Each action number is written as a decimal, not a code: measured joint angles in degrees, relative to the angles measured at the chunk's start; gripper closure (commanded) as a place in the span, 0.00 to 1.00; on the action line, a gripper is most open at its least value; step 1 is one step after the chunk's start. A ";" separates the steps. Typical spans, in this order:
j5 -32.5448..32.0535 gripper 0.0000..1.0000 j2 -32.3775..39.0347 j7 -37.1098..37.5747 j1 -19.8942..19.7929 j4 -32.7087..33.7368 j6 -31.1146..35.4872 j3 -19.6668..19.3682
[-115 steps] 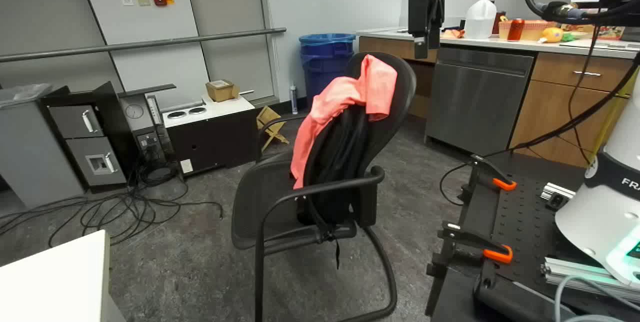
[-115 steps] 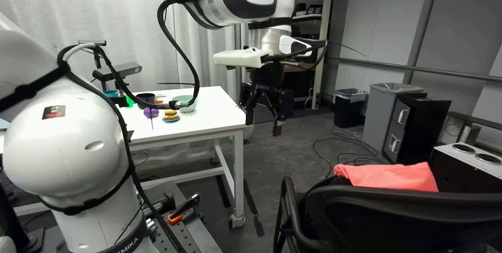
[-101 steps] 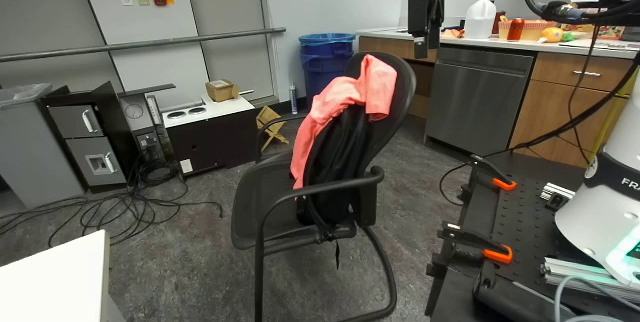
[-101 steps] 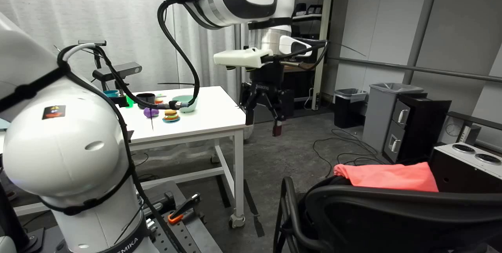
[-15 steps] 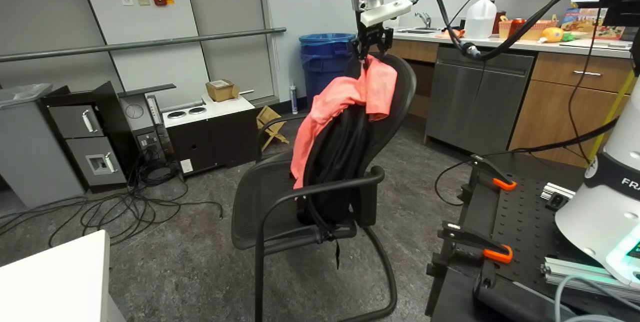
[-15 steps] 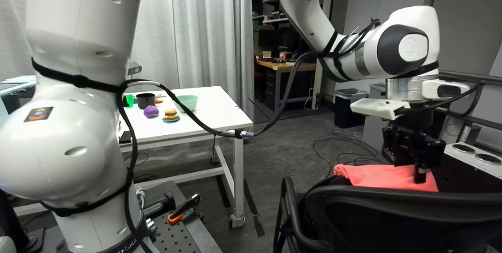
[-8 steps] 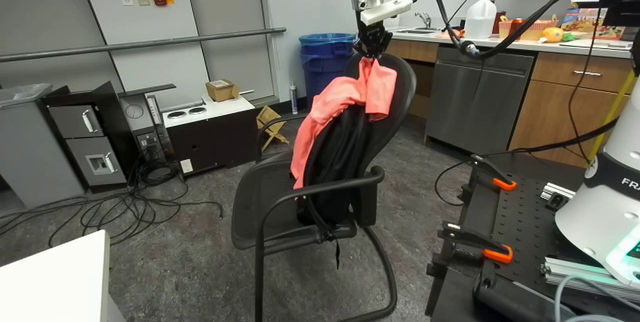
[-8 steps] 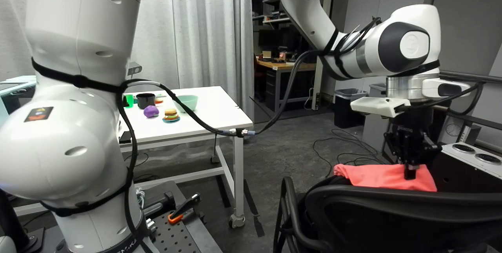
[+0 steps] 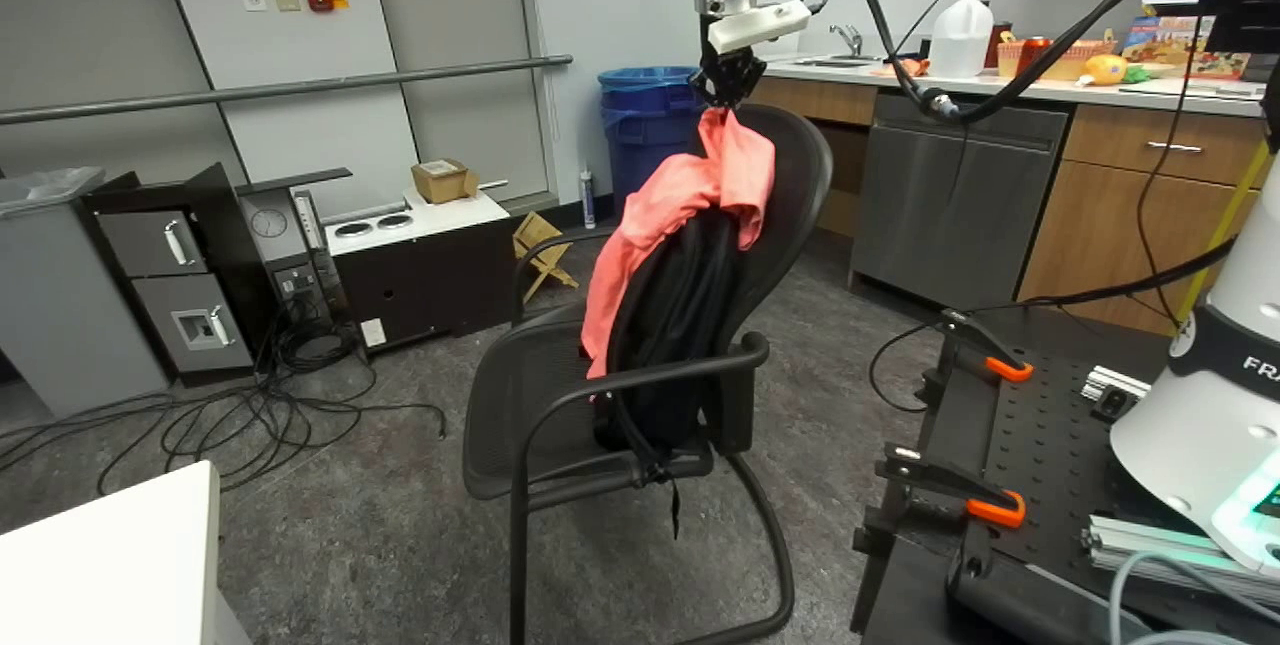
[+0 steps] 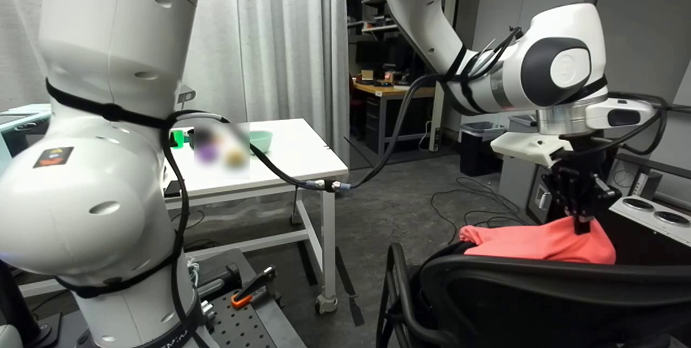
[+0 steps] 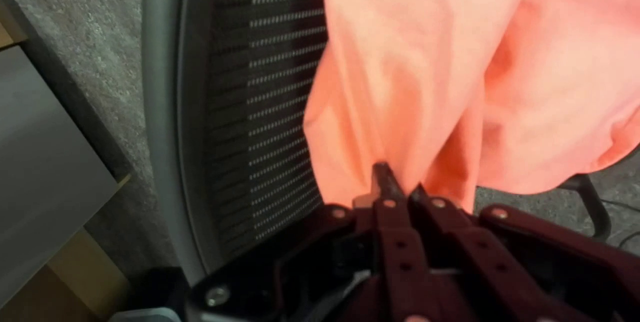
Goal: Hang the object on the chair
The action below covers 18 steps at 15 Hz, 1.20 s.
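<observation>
Coral cloth (image 9: 660,200): draped on the chair (image 9: 520,375), along the backrest (image 9: 790,205); upper end drawn up to a peak, a strip trails down toward the seat.
Gripper (image 11: 400,182): pointing down, pinched on a fold at that upper end; in the wrist view the creases converge at the fingertips (image 11: 386,182).
Backrest mesh (image 11: 280,77): just beside the cloth in the wrist view.
Chair: upright on the floor (image 9: 380,545); in an exterior view the cloth shows above the backrest's top rim.
Black item (image 9: 680,335): on the backrest, partly under the coral cloth; can't tell what it is.
Arm (image 10: 567,62): reaches over the chair in both exterior views.
White table (image 10: 302,148): well apart from the chair; mint bowl (image 10: 262,140) on it, patch beside the bowl blurred.
</observation>
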 measured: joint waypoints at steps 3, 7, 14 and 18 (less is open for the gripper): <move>-0.11 0.99 0.73 0.78 0.17 0.00 2.56 -0.60; -1.27 0.99 1.08 -0.47 0.39 -0.01 2.42 -1.31; 3.66 0.96 0.88 -10.49 -0.84 0.00 -1.72 1.31; 3.66 0.96 0.88 -10.56 -0.88 0.00 -1.72 1.31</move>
